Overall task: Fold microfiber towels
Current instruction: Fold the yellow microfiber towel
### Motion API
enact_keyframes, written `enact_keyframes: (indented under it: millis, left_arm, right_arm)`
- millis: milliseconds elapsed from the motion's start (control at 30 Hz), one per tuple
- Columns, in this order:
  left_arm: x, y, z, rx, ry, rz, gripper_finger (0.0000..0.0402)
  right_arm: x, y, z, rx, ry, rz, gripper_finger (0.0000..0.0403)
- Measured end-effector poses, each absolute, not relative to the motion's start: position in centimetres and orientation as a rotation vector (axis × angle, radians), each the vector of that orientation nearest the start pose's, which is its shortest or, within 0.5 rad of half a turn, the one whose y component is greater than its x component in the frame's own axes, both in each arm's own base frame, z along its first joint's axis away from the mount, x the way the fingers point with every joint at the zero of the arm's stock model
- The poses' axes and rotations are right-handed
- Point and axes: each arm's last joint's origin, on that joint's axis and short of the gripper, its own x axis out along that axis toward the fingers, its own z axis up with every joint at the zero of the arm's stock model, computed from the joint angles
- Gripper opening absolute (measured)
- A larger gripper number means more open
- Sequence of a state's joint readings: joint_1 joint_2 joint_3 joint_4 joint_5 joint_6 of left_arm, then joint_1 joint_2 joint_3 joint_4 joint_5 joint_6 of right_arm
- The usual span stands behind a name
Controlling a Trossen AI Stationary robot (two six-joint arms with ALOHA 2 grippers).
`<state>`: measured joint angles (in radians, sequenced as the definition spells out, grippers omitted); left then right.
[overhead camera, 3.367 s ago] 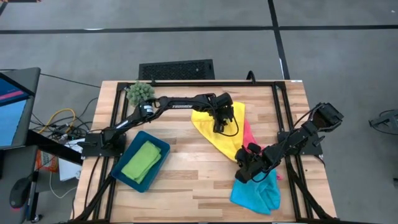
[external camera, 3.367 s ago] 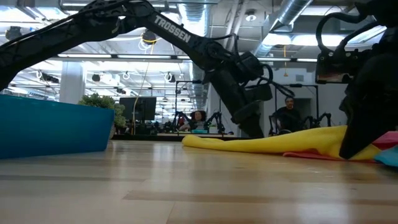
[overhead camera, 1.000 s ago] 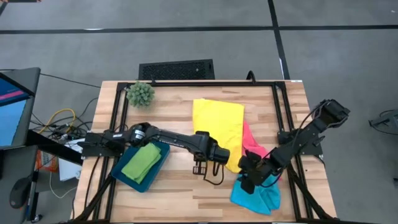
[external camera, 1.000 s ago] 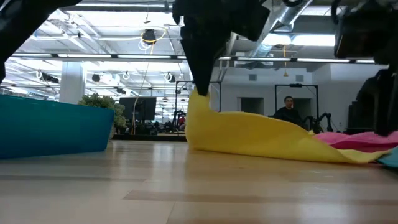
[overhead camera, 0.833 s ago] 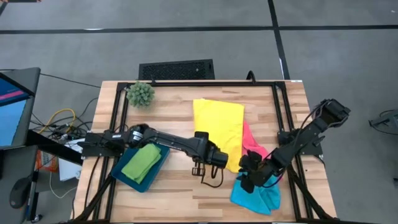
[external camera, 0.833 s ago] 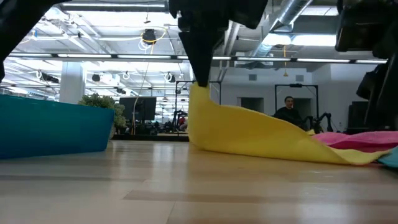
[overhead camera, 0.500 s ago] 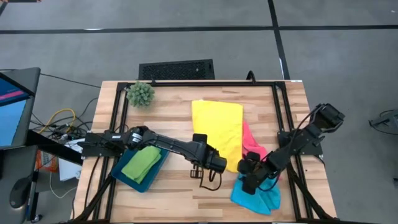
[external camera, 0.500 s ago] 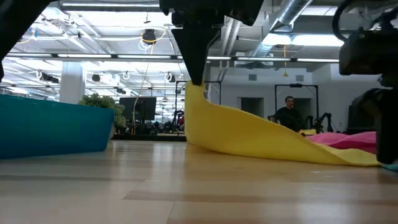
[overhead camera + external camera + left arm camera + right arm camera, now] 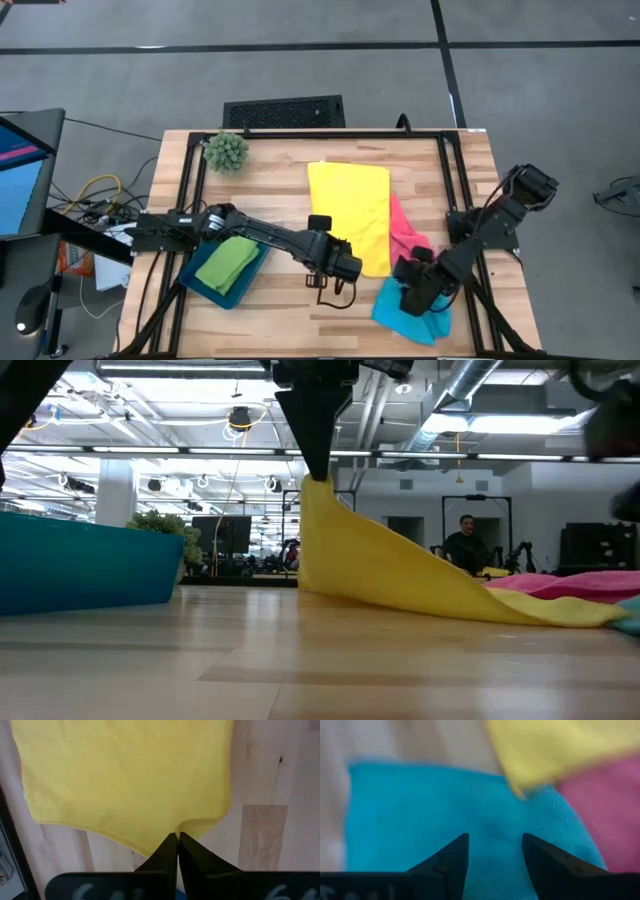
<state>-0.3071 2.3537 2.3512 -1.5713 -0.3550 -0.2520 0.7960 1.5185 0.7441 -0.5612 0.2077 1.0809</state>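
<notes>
The yellow towel [image 9: 348,212] lies spread at the table's middle, its right edge over the pink towel [image 9: 406,232]. My left gripper [image 9: 335,268] is shut on the yellow towel's near left corner, which is raised in the low view [image 9: 318,488]. The light blue towel [image 9: 410,315] lies crumpled at the near right. My right gripper [image 9: 495,847] hovers open above it, touching nothing. A folded green towel [image 9: 228,262] rests in the teal tray [image 9: 262,238]. My left gripper pinches the yellow towel's near left corner [image 9: 179,831] between its two shut fingers, coming steeply from above. That corner is lifted clear of the table. The cloth slopes down from it toward the right, and the rest lies flat on the wood [image 9: 470,600].
A spiky green plant ball [image 9: 226,150] stands at the far left corner. A black frame [image 9: 440,140] runs along the table's edges. Bare wood [image 9: 290,310] lies along the near edge between the tray and the blue towel.
My left gripper has risen a little and drifted toward the near edge, now shut on the yellow corner, which now stands higher while the rest of the towel stays down. My right gripper has moved toward the near right, over the light blue towel.
</notes>
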Motion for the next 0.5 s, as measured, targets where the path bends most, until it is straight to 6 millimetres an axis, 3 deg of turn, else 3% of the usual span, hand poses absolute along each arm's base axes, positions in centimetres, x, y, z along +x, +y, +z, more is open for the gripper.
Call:
enact_keyframes:
  millis: [100, 400, 500]
  left_arm:
    - [42.8, -12.8, 26.7, 0.318, 1.42, 0.241, 0.0]
    - [37.5, -11.0, 37.2, 0.236, 1.144, 0.311, 0.0]
    - [35.9, -10.4, 39.4, 0.199, 1.08, 0.326, 0.0]
  right_arm:
    - [16.2, 17.0, 14.1, 0.256, 1.312, -0.283, 0.0208]
    - [14.9, 17.6, 14.3, 0.273, 1.302, -0.331, 0.0207]
    - [14.7, 17.8, 14.3, 0.28, 1.302, -0.333, 0.0204]
